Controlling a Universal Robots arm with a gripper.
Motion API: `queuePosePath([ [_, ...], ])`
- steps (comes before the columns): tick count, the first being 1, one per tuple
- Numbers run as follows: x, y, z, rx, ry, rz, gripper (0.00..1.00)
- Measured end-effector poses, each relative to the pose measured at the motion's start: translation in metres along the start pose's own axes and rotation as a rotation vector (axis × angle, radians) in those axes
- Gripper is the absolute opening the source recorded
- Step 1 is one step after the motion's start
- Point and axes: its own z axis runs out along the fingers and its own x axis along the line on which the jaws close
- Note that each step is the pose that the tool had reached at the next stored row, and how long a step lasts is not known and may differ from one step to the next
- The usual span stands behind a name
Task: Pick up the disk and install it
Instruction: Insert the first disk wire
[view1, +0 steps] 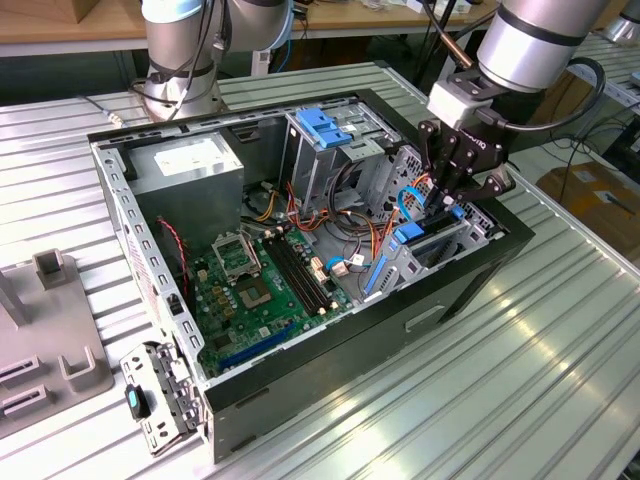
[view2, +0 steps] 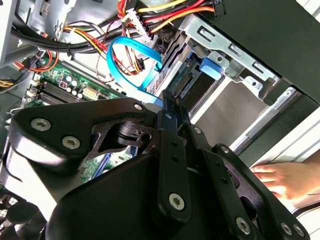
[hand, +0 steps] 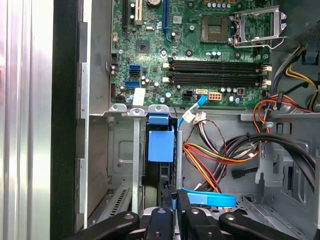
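The disk (view1: 410, 236) stands on edge in the drive cage at the front corner of the open black computer case (view1: 470, 290), on the exterior view's right. Its blue carrier tab (hand: 161, 144) shows in both wrist views, at the cage's mouth (view2: 210, 67). My gripper (view1: 448, 198) hangs straight above the cage with its black fingers together. In both wrist views the gripper (hand: 174, 197) reaches the disk's upper end (view2: 170, 97). Whether the fingers pinch the carrier is hidden.
A blue flat cable (view2: 130, 60) and bundled red, yellow and black wires (hand: 220, 155) lie beside the cage. The motherboard (view1: 255, 290), grey power supply (view1: 190, 165) and ridged blue latch (view1: 322, 125) fill the case. A person's hand (view2: 285, 180) rests outside it. A grey fixture (view1: 50, 350) stands left.
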Motion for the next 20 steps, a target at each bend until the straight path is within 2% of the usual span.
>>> queuePosePath([
  [10, 0.0, 0.0006, 0.0, 0.0032, 0.0001, 0.0, 0.16],
  [14, -0.0001, 0.0008, -0.0001, 0.0067, -0.0037, 0.0, 0.16],
  [20, 0.0, 0.0008, 0.0, 0.0081, -0.0041, 0.0, 0.16],
])
